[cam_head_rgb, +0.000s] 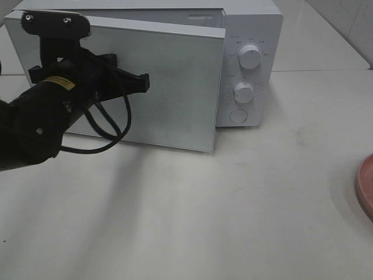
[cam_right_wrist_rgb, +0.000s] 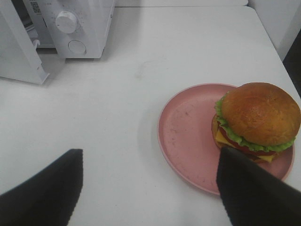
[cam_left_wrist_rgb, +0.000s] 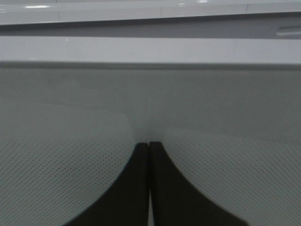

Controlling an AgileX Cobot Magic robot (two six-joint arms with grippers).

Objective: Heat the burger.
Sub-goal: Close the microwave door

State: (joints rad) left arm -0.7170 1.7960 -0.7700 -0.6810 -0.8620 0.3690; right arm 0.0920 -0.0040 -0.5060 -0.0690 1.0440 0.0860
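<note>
White tabletop runs under everything, with a white microwave (cam_head_rgb: 175, 64) at its back edge. Its door (cam_head_rgb: 157, 87) stands partly swung out, and the left gripper (cam_head_rgb: 137, 81) is at the door's glass face, fingers (cam_left_wrist_rgb: 141, 188) pressed together with nothing between them — a pushing pose rather than a grasp, judging by the wrist view, where the dotted window fills the frame. The door looks only part open, so the cavity is not yet free to load.

The burger (cam_right_wrist_rgb: 257, 121) sits on the pink dish (cam_right_wrist_rgb: 188, 136), well apart from the oven, off to the robot's right; the high view catches only the dish's rim. The right gripper (cam_right_wrist_rgb: 155, 188) hangs above the table near the dish, fingers spread wide and holding nothing — probably waiting for the door. Two knobs (cam_head_rgb: 249, 57) and a round button sit beside the door. Between dish and oven nothing stands in the way except the door itself.
</note>
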